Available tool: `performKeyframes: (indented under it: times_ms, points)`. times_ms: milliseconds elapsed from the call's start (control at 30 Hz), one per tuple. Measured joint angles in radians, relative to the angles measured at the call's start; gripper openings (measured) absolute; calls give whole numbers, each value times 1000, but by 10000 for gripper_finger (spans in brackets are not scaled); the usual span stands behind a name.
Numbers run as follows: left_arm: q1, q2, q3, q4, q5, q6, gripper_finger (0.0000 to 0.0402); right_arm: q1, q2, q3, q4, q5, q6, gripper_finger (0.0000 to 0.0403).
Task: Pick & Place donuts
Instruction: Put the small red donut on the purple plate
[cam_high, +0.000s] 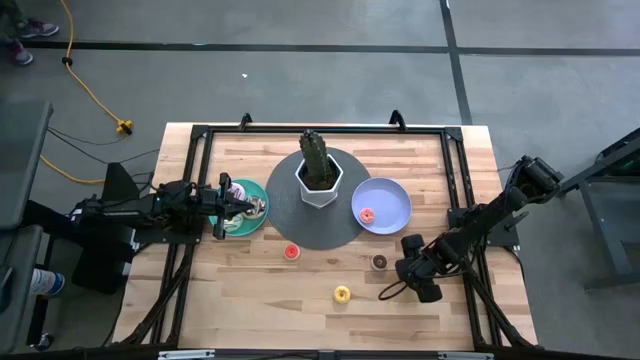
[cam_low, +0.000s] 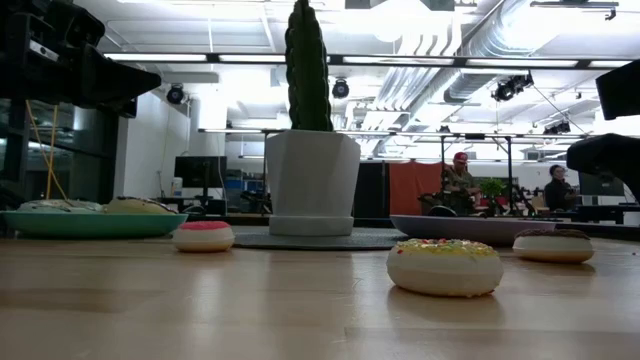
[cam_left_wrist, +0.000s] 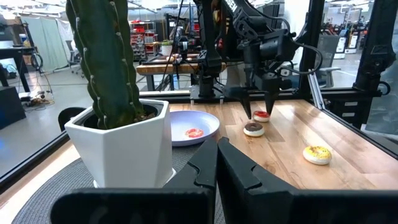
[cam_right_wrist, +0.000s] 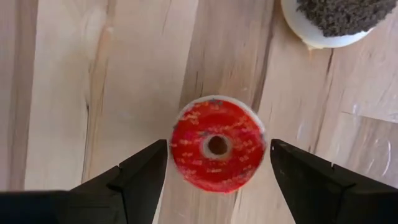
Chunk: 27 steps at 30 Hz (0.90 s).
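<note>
Right wrist view: I'm hovering the open right claw (cam_right_wrist: 219, 152) astride a red-iced toy donut (cam_right_wrist: 217, 145); brown-iced donut (cam_high: 379, 262) and yellow-iced donut (cam_high: 342, 293) are waiting unplaced; left claw (cam_high: 243, 205) is idling closed.

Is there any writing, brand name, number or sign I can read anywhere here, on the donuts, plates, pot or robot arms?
None can be read.
Donuts, such as the red donut: sprinkles only, no lettering.
White pot, lavender plate, teal plate: plain, no labels.
Arms and left end effector: dark, no legible marking.
Room behind the table: anything like signage is too small and blurred to read.
</note>
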<state>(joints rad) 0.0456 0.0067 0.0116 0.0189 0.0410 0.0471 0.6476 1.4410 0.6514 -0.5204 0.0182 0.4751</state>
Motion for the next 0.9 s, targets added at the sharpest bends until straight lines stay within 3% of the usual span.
performKeyframes:
  times_ms: [900]
  points:
    - [0, 0, 0, 0, 0, 0, 1, 8, 44, -9, 54, -16, -3, 275]
